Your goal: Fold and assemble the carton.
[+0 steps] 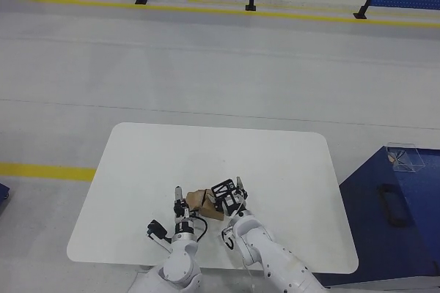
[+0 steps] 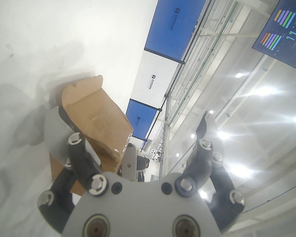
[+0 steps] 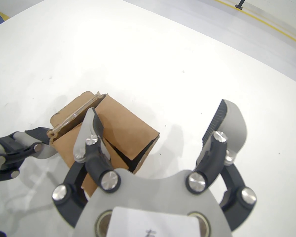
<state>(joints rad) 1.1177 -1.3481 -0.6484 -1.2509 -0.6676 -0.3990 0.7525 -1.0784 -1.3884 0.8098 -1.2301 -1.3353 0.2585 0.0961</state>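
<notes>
near the table's middle, the brown carton [image 1: 204,203] was seen lying on the white table [image 1: 279,157], partly folded, with a rounded flap [image 3: 71,109] raised at one end and a dark gap left between panels at the other. the left gripper [image 1: 180,196] was placed at the carton's 9 o'clock in the top view, its jaws spread wide and nothing gripped; one of its fingers [image 2: 54,124] was set against the carton's side, touching it, while the other was held in free air. the right gripper [image 1: 231,192] was placed at the carton's 3 o'clock, likewise opened wide with nothing clasped; one of its fingers [image 3: 85,129] was laid on the carton's top panel, and the other was held over bare table, well apart from the cardboard. farther out, at the table's 3 o'clock, a blue unit [image 1: 396,212] was seen with a clear box [image 1: 405,156] set on it. a yellow floor line [image 1: 37,171] was seen at the table's 9 o'clock, and a second yellow line [image 1: 205,10] far off at 12 o'clock.
</notes>
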